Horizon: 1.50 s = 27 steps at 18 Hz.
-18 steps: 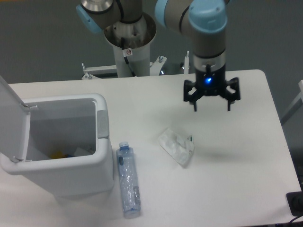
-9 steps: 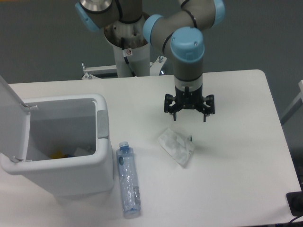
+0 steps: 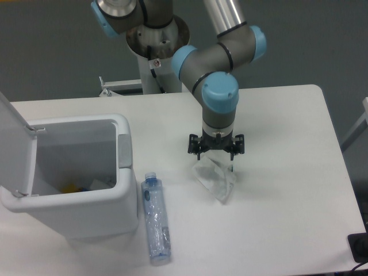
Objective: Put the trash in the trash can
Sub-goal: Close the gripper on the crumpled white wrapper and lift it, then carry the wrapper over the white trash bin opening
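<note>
End effector: the black two-finger end effector (image 3: pixel 215 156) points straight down over the upper end of the wrapper, its fingers spread wide, one on each side of the paper's top edge; it grips nothing, and whether the fingertips touch the paper cannot be told.
Arm: the grey arm with light-blue joint caps (image 3: pixel 219 80) reaches down from its column at the far edge of the desk.
Wrapper: the crumpled white paper-like wrapper (image 3: pixel 215 180) lies flat near the middle of the white desk (image 3: pixel 287 172), directly under the end effector and extending toward the near-right.
Bottle: the crushed clear plastic bottle with a blue cap (image 3: pixel 155 219) lies on its side on the desk, cap toward the far side, just beside the right wall of the bin, well left of the wrapper.
Trash can: the white rectangular plastic bin with rounded corners (image 3: pixel 75 213) stands at the left of the desk, its hinged white lid (image 3: pixel 12 129) raised open on the left, the grey latch (image 3: pixel 124 150) on its right rim; a few small items show at its bottom.
</note>
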Motion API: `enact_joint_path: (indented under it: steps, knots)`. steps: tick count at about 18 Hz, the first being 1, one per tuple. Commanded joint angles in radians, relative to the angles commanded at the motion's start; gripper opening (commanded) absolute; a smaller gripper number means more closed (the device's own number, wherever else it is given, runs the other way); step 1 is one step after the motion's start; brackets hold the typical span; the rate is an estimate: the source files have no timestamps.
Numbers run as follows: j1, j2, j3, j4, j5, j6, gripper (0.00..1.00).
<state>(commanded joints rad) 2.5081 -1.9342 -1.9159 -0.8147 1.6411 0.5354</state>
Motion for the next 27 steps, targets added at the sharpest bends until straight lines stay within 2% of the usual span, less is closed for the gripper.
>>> enact_joint_path:
  steps: [1,4,6,7,12,14,18,19,22,23,25,27]
  knots:
    - [-0.012,-0.006,0.003,0.014,0.022,-0.012,0.92]
    - [-0.017,-0.008,0.003,0.022,0.037,-0.048,0.36]
    - [-0.015,-0.006,0.003,0.020,0.037,-0.046,0.08]
    - [-0.015,-0.002,0.005,0.020,0.037,-0.048,0.00]
    - [-0.006,0.004,0.020,0.022,0.036,-0.038,0.00]
    - [0.006,0.026,0.046,0.019,0.031,-0.038,0.00]
    - [0.020,0.058,0.178,0.008,-0.013,-0.081,0.00]
    - [0.035,0.061,0.242,0.008,-0.067,-0.133,0.00]
    - [0.052,0.086,0.346,0.008,-0.180,-0.247,0.00]
    - [0.055,0.110,0.385,0.008,-0.229,-0.315,0.00]
    - [0.043,0.150,0.414,0.019,-0.296,-0.447,0.00]
    - [-0.006,0.181,0.428,0.019,-0.340,-0.459,0.00]
